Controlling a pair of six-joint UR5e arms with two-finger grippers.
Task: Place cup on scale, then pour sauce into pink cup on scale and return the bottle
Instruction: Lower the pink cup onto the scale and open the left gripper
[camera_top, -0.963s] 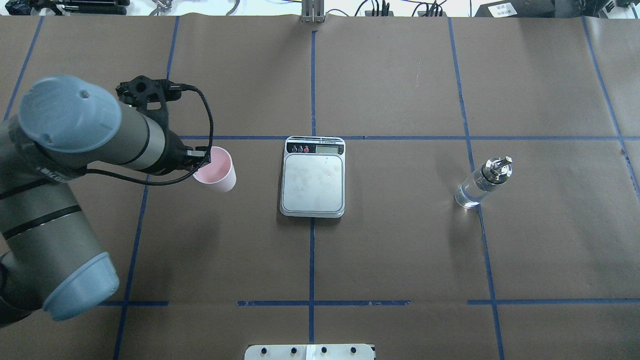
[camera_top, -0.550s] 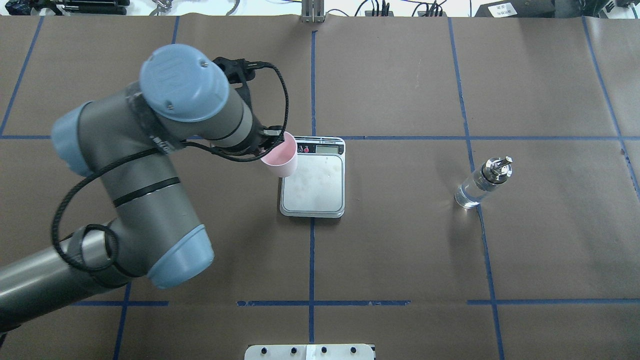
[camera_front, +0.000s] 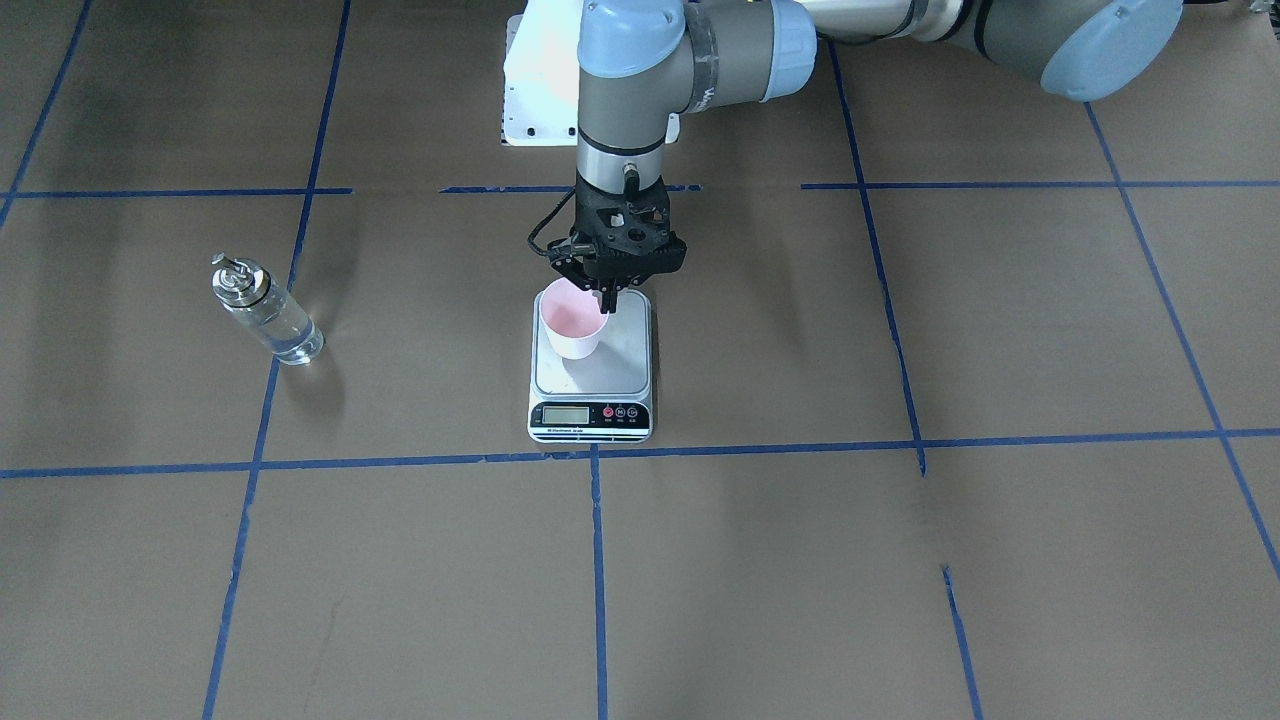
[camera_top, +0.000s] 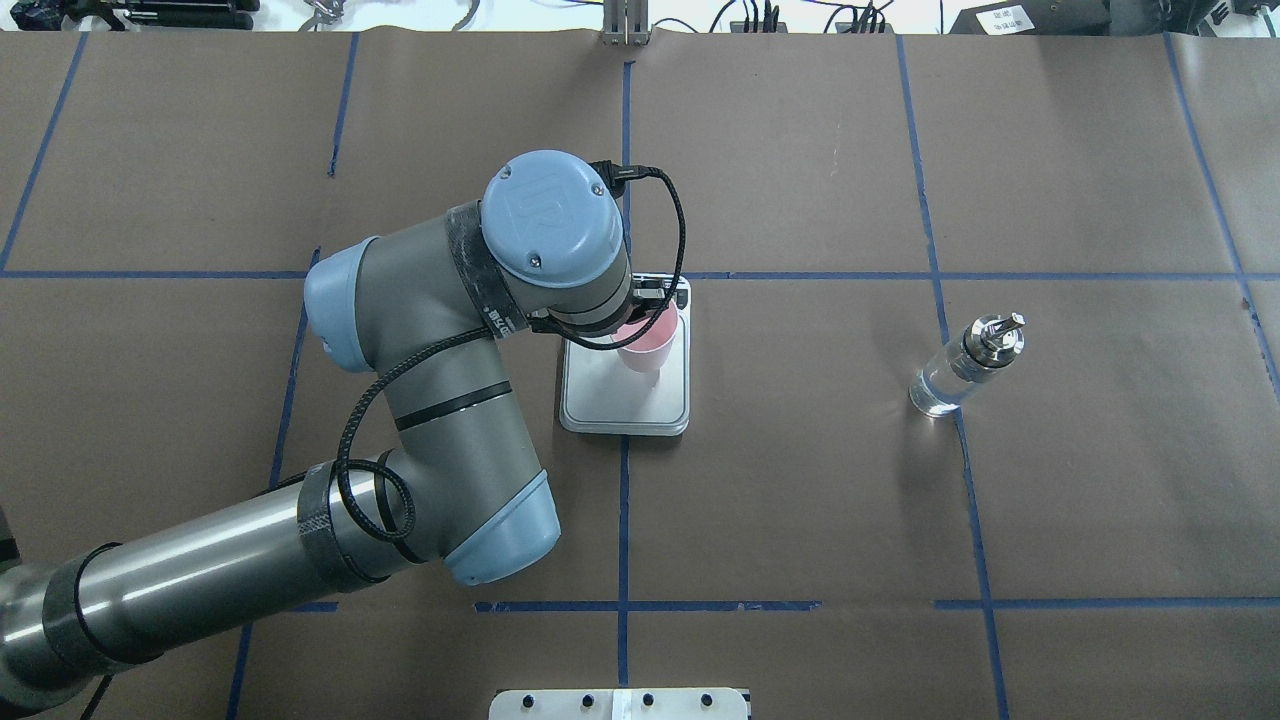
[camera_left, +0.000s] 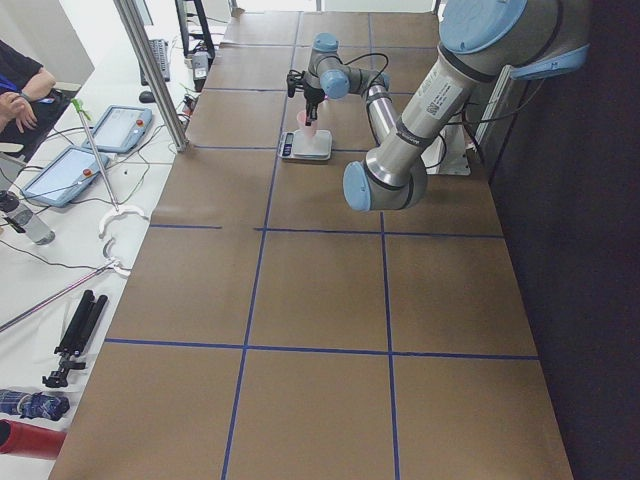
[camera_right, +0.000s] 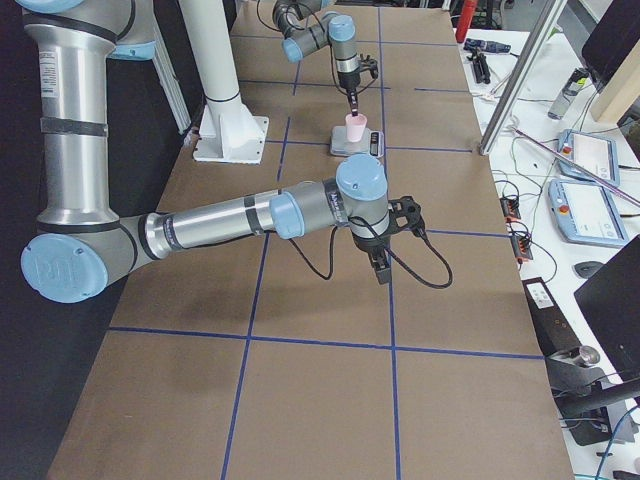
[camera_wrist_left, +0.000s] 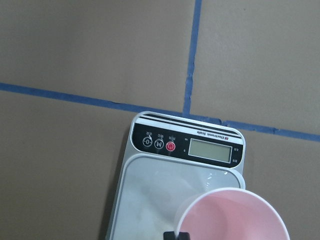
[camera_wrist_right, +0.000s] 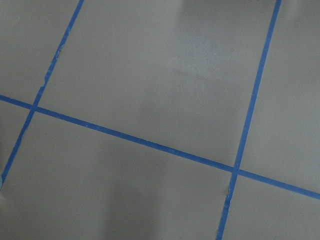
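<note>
The pale pink cup is upright over the silver platform of the scale. I cannot tell whether its base touches the platform. My left gripper points straight down and is shut on the cup's rim on the robot's-left side. In the overhead view the wrist hides only part of the cup over the scale. The left wrist view shows the cup's rim above the scale. The clear bottle with its silver cap stands alone at the right. My right gripper hangs over bare table; I cannot tell if it is open.
The table is brown paper with blue tape lines. A white mounting plate sits at the robot's edge. The bottle stands well away from the scale. Tablets and cables lie on a side bench.
My left arm has swung right, carrying the cup from the table left of the scale to over the scale's platform. The bottle has not moved.
</note>
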